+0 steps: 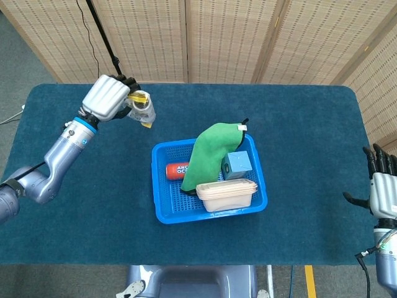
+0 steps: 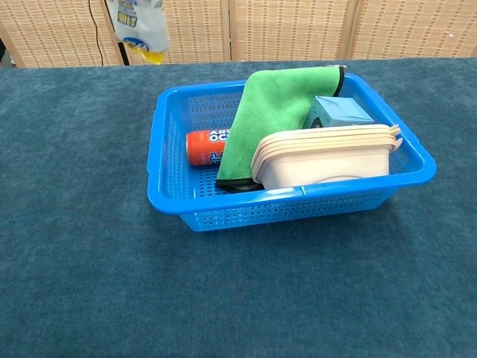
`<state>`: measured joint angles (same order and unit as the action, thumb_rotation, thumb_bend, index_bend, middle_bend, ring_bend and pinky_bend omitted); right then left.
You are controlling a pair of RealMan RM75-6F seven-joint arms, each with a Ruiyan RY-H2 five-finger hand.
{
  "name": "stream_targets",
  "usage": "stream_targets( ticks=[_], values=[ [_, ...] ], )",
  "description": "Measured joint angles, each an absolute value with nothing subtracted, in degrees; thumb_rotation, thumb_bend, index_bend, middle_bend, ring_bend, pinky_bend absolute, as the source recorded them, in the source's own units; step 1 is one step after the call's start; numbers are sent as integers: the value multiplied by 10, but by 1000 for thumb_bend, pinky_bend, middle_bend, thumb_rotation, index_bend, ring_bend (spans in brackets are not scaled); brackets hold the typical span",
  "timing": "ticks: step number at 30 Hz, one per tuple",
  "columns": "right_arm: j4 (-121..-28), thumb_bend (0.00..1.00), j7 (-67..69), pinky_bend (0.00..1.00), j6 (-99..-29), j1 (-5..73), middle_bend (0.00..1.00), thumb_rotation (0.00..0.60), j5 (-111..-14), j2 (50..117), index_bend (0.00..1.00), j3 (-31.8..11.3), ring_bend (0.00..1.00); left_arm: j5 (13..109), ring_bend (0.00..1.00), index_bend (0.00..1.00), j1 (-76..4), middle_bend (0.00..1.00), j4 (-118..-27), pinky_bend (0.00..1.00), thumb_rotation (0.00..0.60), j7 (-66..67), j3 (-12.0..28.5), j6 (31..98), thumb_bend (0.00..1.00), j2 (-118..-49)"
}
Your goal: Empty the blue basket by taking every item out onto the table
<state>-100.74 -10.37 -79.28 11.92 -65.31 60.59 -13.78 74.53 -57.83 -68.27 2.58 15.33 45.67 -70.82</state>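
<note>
Head view: the blue basket [image 1: 159, 211] holds a green cloth [image 1: 209, 154], orange can [image 1: 177, 171], blue box [image 1: 238, 164] and beige lidded tub [image 1: 226, 195]. The left robot hand [image 1: 107, 98] grips a plastic packet [image 1: 142, 109] above the dark-teal tabletop [image 1: 310, 136]; the right robot hand [image 1: 379, 189] is released, with spread fingers. Wicker screens [image 1: 229, 37] stand behind.

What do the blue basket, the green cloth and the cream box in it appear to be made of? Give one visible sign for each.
Blue basket: moulded plastic, slightly glossy; perforated mesh walls, smooth rim.
Green cloth: soft matt fabric, probably microfibre; it drapes in folds and has a dark stitched edge.
Cream box: likely plastic, faint sheen; rounded corners. Its lid looks layered, material unclear.
</note>
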Motion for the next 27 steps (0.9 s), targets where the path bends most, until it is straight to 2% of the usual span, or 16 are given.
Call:
stream_targets(
  ticks=[2, 4, 6, 10, 19, 23, 27],
  values=[
    [-1005, 0, -106, 0, -790, 121, 0, 600, -651, 609, 0, -137, 0, 733, 260, 385, -579, 321, -654, 335, 600, 24, 146, 435, 473, -724],
    [-1003, 0, -108, 0, -790, 122, 0, 600, -649, 610, 0, -137, 0, 717, 39, 87, -581, 61, -639, 97, 600, 23, 140, 407, 389, -734],
    [-1003, 0, -109, 0, -789, 123, 0, 600, -648, 611, 0, -137, 0, 699, 0, 0, -584, 0, -635, 6, 600, 21, 136, 383, 304, -740],
    [-1001, 0, -108, 0, -792, 123, 0, 600, -650, 611, 0, -137, 0, 679, 0, 0, -587, 0, -646, 0, 600, 7, 139, 363, 200, -737],
    [-993, 0, -99, 0, -791, 125, 0, 600, -684, 609, 0, -129, 0, 681, 0, 0, -563, 0, -723, 0, 600, -16, 147, 391, 195, -665],
    [-981, 0, -69, 0, -786, 132, 0, 600, -739, 606, 0, -122, 0, 664, 0, 0, -529, 0, -793, 0, 600, 9, 141, 427, 196, -619],
    [-964, 0, -53, 0, -779, 153, 0, 600, -800, 603, 0, -117, 0, 637, 0, 0, -477, 0, -864, 0, 600, 52, 130, 497, 195, -590]
  ],
)
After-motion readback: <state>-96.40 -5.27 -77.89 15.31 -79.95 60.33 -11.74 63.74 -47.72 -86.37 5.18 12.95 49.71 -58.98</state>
